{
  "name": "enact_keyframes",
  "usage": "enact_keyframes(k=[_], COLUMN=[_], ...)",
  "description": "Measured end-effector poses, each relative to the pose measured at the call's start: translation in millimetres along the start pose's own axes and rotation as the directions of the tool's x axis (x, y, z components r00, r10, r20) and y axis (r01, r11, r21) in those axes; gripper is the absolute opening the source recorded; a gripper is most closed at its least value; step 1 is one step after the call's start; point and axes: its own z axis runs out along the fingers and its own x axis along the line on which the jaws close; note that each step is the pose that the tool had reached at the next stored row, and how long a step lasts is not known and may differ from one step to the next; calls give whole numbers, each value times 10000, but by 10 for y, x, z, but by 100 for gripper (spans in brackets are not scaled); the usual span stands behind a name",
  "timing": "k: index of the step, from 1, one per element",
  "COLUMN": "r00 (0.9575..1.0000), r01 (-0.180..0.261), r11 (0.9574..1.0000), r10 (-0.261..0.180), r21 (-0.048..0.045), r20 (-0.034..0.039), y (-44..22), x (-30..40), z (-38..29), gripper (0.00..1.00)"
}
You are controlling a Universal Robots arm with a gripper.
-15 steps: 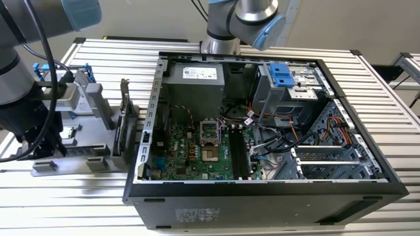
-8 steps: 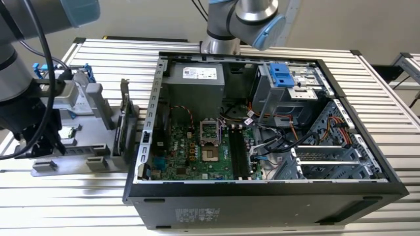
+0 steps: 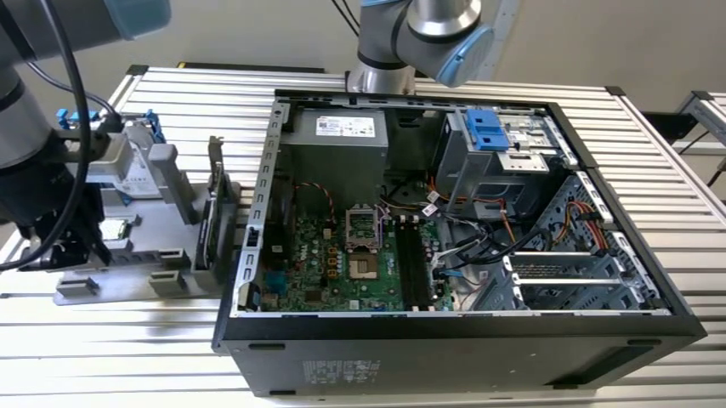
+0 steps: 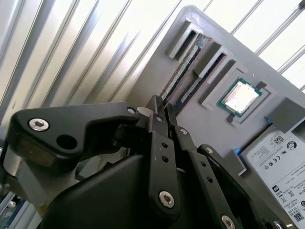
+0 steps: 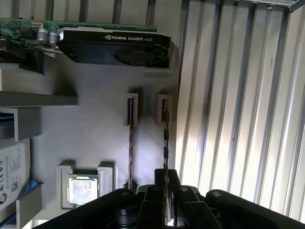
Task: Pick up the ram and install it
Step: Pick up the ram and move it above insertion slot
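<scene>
Two dark green sticks stand on edge at slots of the grey holder tray (image 5: 95,129). The ram (image 5: 165,133) nearest the tray's edge runs straight in between my fingers. My gripper (image 5: 167,180) sits low over that stick's end, its fingers drawn close on either side, and the stick is lifted out of its slot. In the second wrist view the same ram (image 4: 183,64) leads to my gripper (image 4: 163,107). In the exterior view my arm (image 3: 46,195) hangs over the tray (image 3: 136,268) at the exterior view's left.
A second stick (image 5: 130,143) stands beside the gripped one. A square processor (image 5: 82,188), a hard drive (image 4: 286,162) and a graphics card (image 5: 114,47) share the tray. The open computer case (image 3: 454,212) with its motherboard slots (image 3: 414,263) lies at the exterior view's right.
</scene>
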Motion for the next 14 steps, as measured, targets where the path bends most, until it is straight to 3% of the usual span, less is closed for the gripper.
enact_keyframes(k=[14], r00=[10000], r01=[0], r11=[10000], r10=[0], r21=[-1], r20=[-1], y=[-1], x=[-1], z=[-89], gripper=[0])
